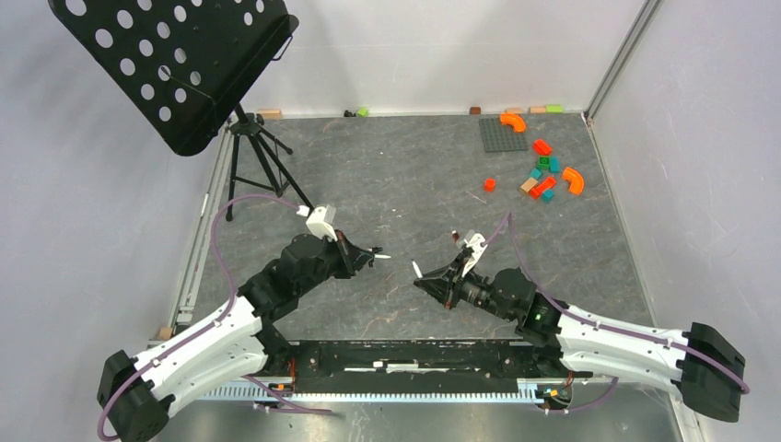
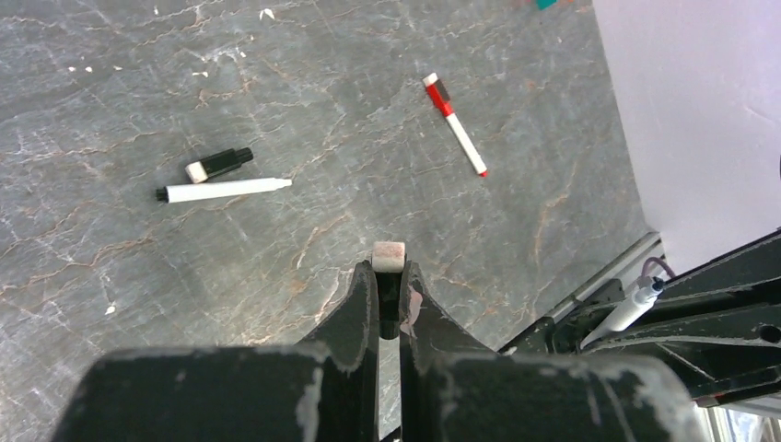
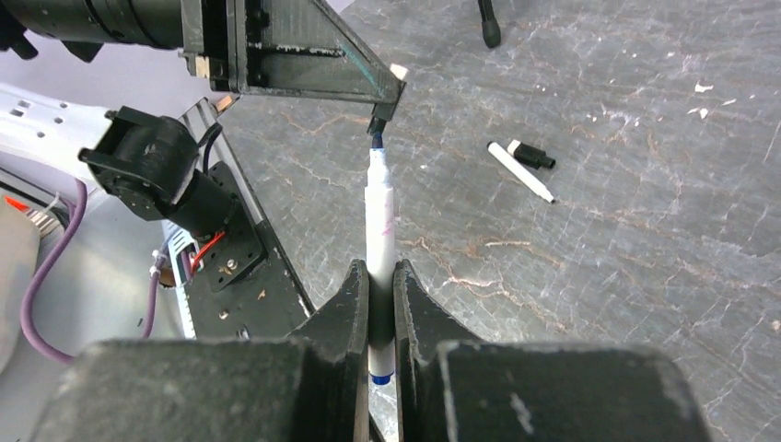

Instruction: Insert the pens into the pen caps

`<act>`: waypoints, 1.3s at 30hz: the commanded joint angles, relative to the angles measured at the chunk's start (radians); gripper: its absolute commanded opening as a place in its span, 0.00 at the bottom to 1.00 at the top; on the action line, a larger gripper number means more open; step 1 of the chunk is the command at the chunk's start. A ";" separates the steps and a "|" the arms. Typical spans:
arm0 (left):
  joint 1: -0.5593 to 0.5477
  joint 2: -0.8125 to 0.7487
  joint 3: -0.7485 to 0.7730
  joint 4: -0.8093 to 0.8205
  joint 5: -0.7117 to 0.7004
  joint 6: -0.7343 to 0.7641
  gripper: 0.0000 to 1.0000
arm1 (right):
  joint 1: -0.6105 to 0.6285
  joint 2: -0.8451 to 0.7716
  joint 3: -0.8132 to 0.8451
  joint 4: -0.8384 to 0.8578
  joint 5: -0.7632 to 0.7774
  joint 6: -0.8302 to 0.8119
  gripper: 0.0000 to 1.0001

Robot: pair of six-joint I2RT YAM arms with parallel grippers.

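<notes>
Both loaded: left gripper (image 2: pixel 389 276) pinches cap (image 2: pixel 389 255), right gripper (image 3: pixel 379 273) pinches pen (image 3: pixel 379 203). Pen axis runs 12 o'clock from right jaws, tip short of cap mouth; no contact.

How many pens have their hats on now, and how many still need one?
Looks done: the red pen lies capped on the table. In hand: the right gripper grips a blue-ended pen and the left gripper a dark cap, facing each other but apart. Left: the black pen and black cap lie side by side, unjoined.
</notes>
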 commanded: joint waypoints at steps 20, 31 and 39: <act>-0.003 -0.267 -0.076 0.394 0.146 -0.036 0.02 | 0.035 0.071 0.095 0.235 -0.086 0.033 0.00; -0.003 -0.321 -0.202 0.659 0.233 -0.095 0.02 | 0.140 0.183 0.061 0.394 -0.068 0.039 0.00; -0.002 -0.309 -0.259 0.841 0.309 -0.143 0.02 | 0.154 0.214 0.116 0.386 -0.063 -0.005 0.00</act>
